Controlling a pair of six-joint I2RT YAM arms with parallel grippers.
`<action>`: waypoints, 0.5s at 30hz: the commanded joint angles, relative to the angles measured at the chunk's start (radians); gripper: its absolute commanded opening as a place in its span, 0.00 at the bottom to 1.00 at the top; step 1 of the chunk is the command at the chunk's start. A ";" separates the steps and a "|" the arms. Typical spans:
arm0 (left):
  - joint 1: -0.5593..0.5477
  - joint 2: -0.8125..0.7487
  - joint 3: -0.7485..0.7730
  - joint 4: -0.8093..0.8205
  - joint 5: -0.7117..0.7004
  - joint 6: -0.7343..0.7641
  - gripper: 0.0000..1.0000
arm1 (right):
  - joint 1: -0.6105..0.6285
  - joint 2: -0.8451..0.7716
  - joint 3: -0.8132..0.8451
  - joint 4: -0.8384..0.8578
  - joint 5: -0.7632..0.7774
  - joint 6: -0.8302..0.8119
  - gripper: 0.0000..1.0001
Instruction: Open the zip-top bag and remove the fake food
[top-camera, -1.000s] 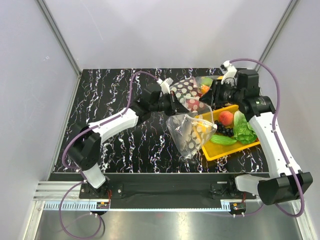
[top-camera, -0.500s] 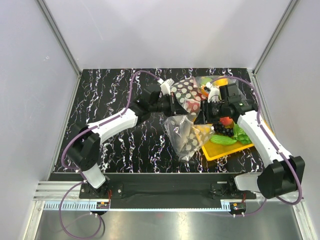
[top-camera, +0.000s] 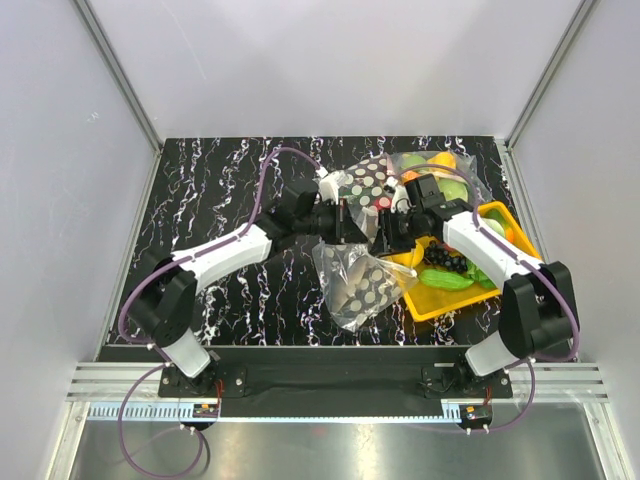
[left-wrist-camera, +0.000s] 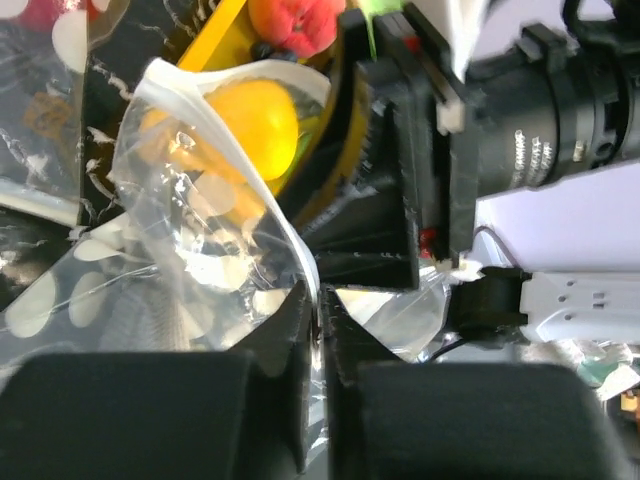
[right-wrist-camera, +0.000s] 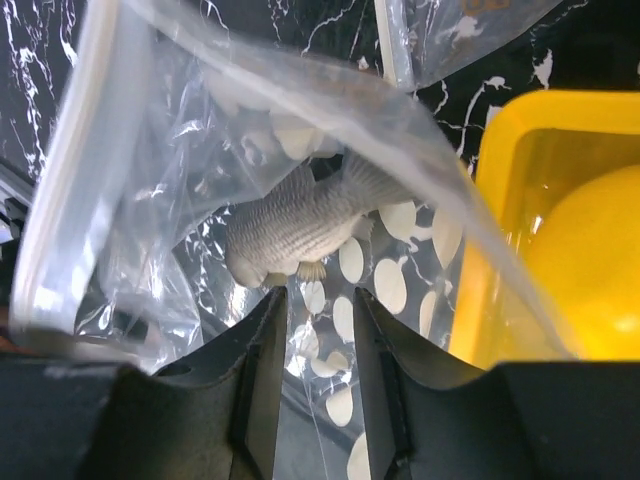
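Zip-top bag (top-camera: 358, 285): mid-surface (top-camera: 230, 180), hanging at 6 o'clock of both tools. Left tool (left-wrist-camera: 318, 300): clenched on the bag's rim. Right tool (right-wrist-camera: 320, 300): parted, dotted film in the gap. Right wrist view shows the grey fish (right-wrist-camera: 290, 235) inside; left wrist view shows the lemon (left-wrist-camera: 255, 120) instead.

From above, the right arm (top-camera: 480, 245) covers most of the lettuce (top-camera: 483, 272) and much of the tray (top-camera: 450, 305). In the right wrist view the fish's (right-wrist-camera: 295, 225) tail lies under a crease of the bag (right-wrist-camera: 200, 180); the picture's right edge cuts a round yellow thing (right-wrist-camera: 590, 270). The left wrist view crops the peach (left-wrist-camera: 295, 25) at top.
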 joint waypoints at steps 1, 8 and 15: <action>0.001 -0.087 -0.009 -0.006 -0.033 0.091 0.23 | 0.016 0.031 -0.010 0.102 -0.013 0.053 0.40; 0.001 -0.306 -0.092 -0.134 -0.333 0.168 0.79 | 0.022 0.052 -0.022 0.117 -0.016 0.079 0.40; 0.001 -0.369 -0.242 -0.272 -0.509 0.078 0.89 | 0.042 0.075 -0.025 0.128 -0.019 0.122 0.44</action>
